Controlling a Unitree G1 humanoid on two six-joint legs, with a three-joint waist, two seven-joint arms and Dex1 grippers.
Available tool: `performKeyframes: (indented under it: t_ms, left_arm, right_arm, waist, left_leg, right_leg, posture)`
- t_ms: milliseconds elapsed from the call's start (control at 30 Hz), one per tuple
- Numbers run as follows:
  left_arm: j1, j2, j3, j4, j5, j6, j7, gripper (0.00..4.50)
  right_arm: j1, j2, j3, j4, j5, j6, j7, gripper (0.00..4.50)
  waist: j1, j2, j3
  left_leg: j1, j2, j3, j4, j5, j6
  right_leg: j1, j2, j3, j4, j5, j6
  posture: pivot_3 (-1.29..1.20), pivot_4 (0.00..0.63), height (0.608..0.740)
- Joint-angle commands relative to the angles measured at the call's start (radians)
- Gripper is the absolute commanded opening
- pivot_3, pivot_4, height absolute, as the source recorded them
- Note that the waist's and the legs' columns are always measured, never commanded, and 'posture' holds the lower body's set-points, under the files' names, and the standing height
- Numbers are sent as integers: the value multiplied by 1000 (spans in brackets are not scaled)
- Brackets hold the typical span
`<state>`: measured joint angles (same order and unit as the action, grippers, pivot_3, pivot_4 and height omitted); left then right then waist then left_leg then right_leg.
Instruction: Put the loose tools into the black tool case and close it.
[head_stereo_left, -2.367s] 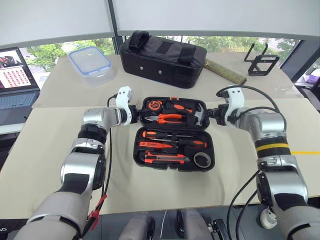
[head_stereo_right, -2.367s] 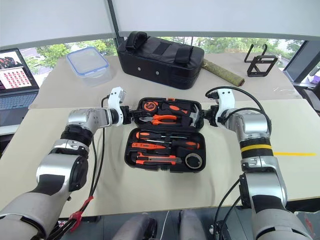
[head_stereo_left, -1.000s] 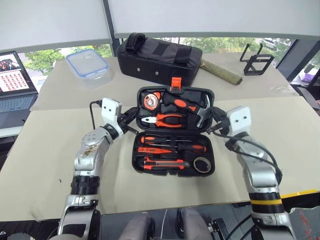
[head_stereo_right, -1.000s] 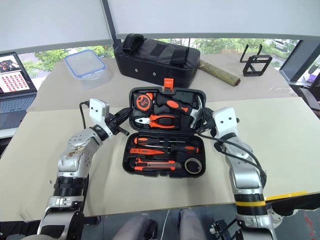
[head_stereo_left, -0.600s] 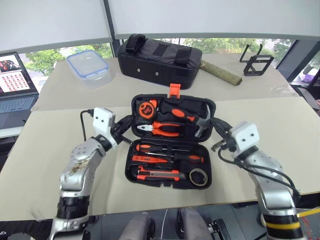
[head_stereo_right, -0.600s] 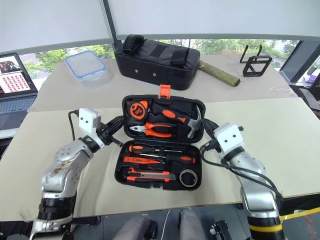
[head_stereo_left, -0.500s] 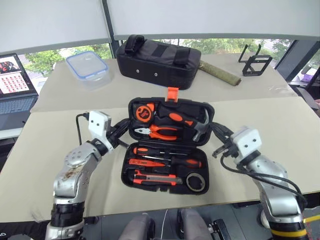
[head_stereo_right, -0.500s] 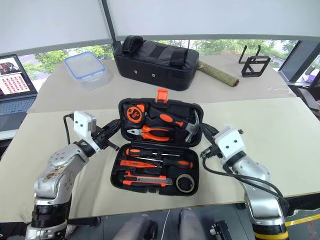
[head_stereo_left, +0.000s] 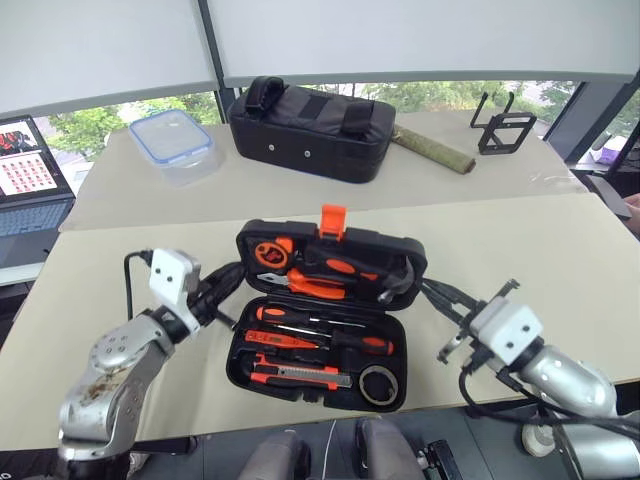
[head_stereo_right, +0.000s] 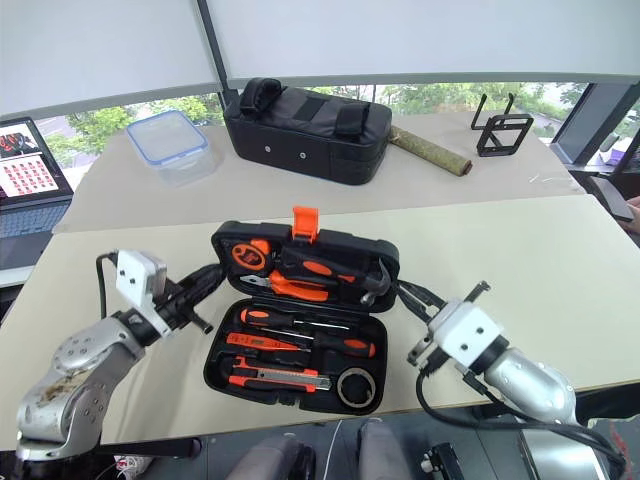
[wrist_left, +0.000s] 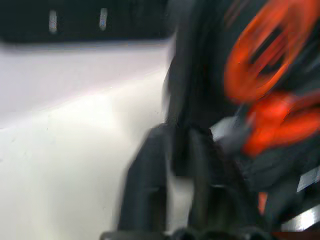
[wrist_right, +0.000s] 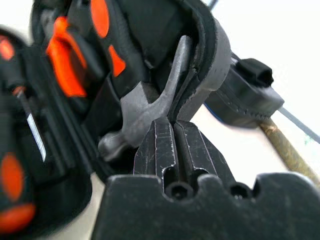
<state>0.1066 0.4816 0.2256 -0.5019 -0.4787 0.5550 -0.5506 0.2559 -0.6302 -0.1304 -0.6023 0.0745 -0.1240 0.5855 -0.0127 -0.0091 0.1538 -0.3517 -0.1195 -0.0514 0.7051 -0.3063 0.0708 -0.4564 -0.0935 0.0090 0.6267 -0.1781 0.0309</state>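
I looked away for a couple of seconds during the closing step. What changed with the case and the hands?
The tool case lid, lying flat before, has swung up and tilts toward closing, with the left hand and right hand at its side edges. The tools inside, the black bag and the plastic box stayed put.

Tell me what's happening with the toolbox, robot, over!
Right end effector shut at lid's right edge. Left end effector beside lid's left edge, grip unclear. Black tool case half closed, tools inside. Nothing blocking.
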Motion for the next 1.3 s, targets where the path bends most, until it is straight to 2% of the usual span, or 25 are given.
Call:
performKeyframes:
  t_ms: [33,67,100,167,233,300,400,433,533,567,600,667,700,767,800,867,967,1033,1100,1300]
  left_arm:
    - [40,20,42,-53,-34,-3,-15,2400]
    - [73,28,58,-56,-39,-5,-28,2676]
    - [106,37,76,-56,-45,-7,-42,2984]
    - [160,58,120,-37,-47,-17,-61,3711]
    - [198,89,149,-6,-42,-35,-98,4451]
    - [258,156,190,67,-39,-58,-202,4500]
    - [372,324,237,181,-60,-68,-466,4500]
    - [382,368,252,245,-44,-126,-539,4500]
    - [319,488,236,418,0,-161,-626,4500]
    - [252,524,209,484,19,-200,-655,4500]
    - [123,541,165,556,32,-211,-653,4500]
    - [-110,537,78,673,76,-226,-634,4500]
    - [-211,517,35,709,101,-240,-624,4500]
    - [-373,470,-47,763,146,-264,-620,4500]
    - [-445,441,-86,782,165,-275,-621,4245]
    - [-555,388,-157,798,193,-296,-641,3841]
    - [-662,322,-243,790,219,-280,-660,2588]
    - [-709,292,-298,784,238,-275,-688,2017]
    - [-733,281,-350,760,252,-275,-733,1214]
    - [-754,284,-427,723,280,-318,-826,1214]
  right_arm:
    - [46,-43,7,-32,-26,-134,66,0]
    - [73,-56,-4,-40,-18,-150,83,0]
    - [103,-70,-16,-57,10,-149,104,699]
    - [152,-90,-50,-104,39,-151,125,1197]
    - [199,-110,-71,-133,51,-172,155,1948]
    - [260,-135,-95,-150,55,-196,202,2553]
    - [347,-194,-132,-167,78,-146,286,3637]
    - [374,-215,-142,-179,104,-114,316,3637]
    - [428,-276,-157,-209,171,-18,389,3637]
    - [447,-303,-158,-210,177,-12,426,3637]
    - [448,-324,-153,-204,183,0,451,3637]
    - [428,-352,-138,-191,194,22,481,3637]
    - [408,-362,-122,-183,192,35,489,3122]
    - [366,-375,-88,-172,183,48,501,2738]
    - [339,-376,-65,-170,177,58,499,2235]
    - [289,-376,-19,-170,173,80,497,1639]
    - [210,-375,54,-172,165,116,499,504]
    - [173,-366,99,-156,154,115,504,0]
    - [137,-353,146,-139,151,105,510,0]
    - [30,-296,233,-126,209,156,509,0]
  waist:
    - [2,-1,0]
    - [3,-2,0]
    - [2,-2,0]
    - [1,-2,0]
    - [3,-3,1]
    - [10,-3,1]
    - [12,-4,1]
    - [13,-4,0]
    - [22,-4,0]
    - [25,-4,0]
    - [33,-3,1]
    - [49,-4,3]
    - [59,-6,3]
    - [60,-13,3]
    - [60,-16,1]
    - [55,-17,0]
    - [43,-17,0]
    - [30,-17,0]
    - [22,-17,0]
    - [18,-17,0]
  left_leg:
    - [0,0,0,0,0,0]
    - [0,0,0,0,0,-1]
    - [0,0,0,0,-1,-1]
    - [0,1,1,-1,-1,-1]
    - [0,4,1,-1,-1,0]
    - [0,5,1,-1,-2,0]
    - [0,7,2,-1,-7,-5]
    - [1,8,2,0,-7,-4]
    - [4,9,3,0,-10,-2]
    - [7,10,3,0,-13,-1]
    - [8,11,3,0,-14,2]
    - [15,12,0,0,-16,4]
    - [15,14,-1,0,-17,5]
    - [15,14,-3,1,-17,4]
    - [15,14,-3,1,-16,3]
    - [15,12,-2,1,-13,-4]
    - [9,11,0,4,-13,-2]
    - [3,14,-1,8,-13,0]
    - [-3,13,-1,8,-13,0]
    - [-6,14,0,9,-13,0]
  right_leg:
    - [0,0,0,0,0,0]
    - [0,0,0,0,0,0]
    - [0,0,0,-1,0,0]
    - [0,0,1,-1,0,0]
    - [0,0,1,-1,-1,-1]
    - [1,0,0,-1,-1,-1]
    - [1,2,0,-1,-1,-2]
    - [1,2,-1,-1,-2,-3]
    - [5,2,-2,-2,-5,1]
    - [9,1,-3,-3,-6,2]
    - [11,1,-4,-3,-7,2]
    - [18,2,-11,-8,-7,3]
    - [19,1,-12,-13,-7,3]
    - [21,4,-18,-15,-6,3]
    - [21,3,-18,-16,-3,1]
    - [20,1,-19,-16,1,-5]
    - [17,0,-19,-15,1,-5]
    - [12,1,-22,-15,1,-5]
    - [5,0,-22,-15,1,-5]
    - [1,0,-22,-14,1,-7]
  posture:
    - [0,150,715]
    - [0,150,715]
    - [0,150,715]
    - [0,150,715]
    - [0,150,715]
    - [0,150,715]
    - [0,150,715]
    - [0,150,715]
    - [0,150,715]
    - [0,150,715]
    - [0,150,715]
    - [0,150,715]
    - [0,150,715]
    - [0,150,715]
    - [0,150,715]
    - [0,150,715]
    - [0,150,715]
    - [0,150,715]
    - [0,150,715]
    - [0,150,715]
